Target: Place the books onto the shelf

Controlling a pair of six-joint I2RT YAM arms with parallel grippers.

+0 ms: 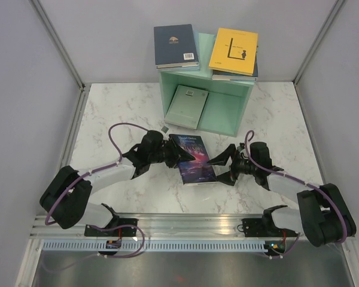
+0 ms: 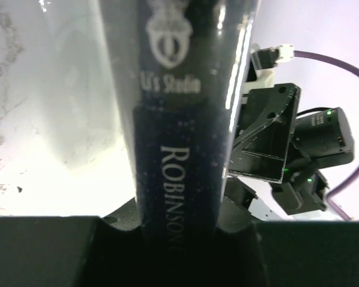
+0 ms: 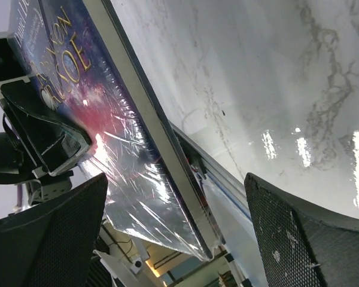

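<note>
A dark galaxy paperback (image 1: 194, 158) is held between two arms above the white marble table (image 1: 107, 107). Its film-wrapped cover reads "Robinson Crusoe" in gold under a name beginning "Daniel De". The spine shows "ROBINSO" and, below a crest, what looks like "Studio". The left gripper (image 1: 178, 153) has its jaws clamped on the spine edge. The right gripper (image 1: 223, 167) hangs just beside the book's opposite long edge, jaws spread wide and holding nothing. Behind them, the mint-green shelf (image 1: 224, 113) faces the arms, with a pale green book (image 1: 187, 106) leaning in its left half and open room to the right. On its roof lie a navy book (image 1: 176, 45) and a yellow book (image 1: 234, 51), the yellow one topping a small stack. Bare marble separates paperback and shelf.
</note>
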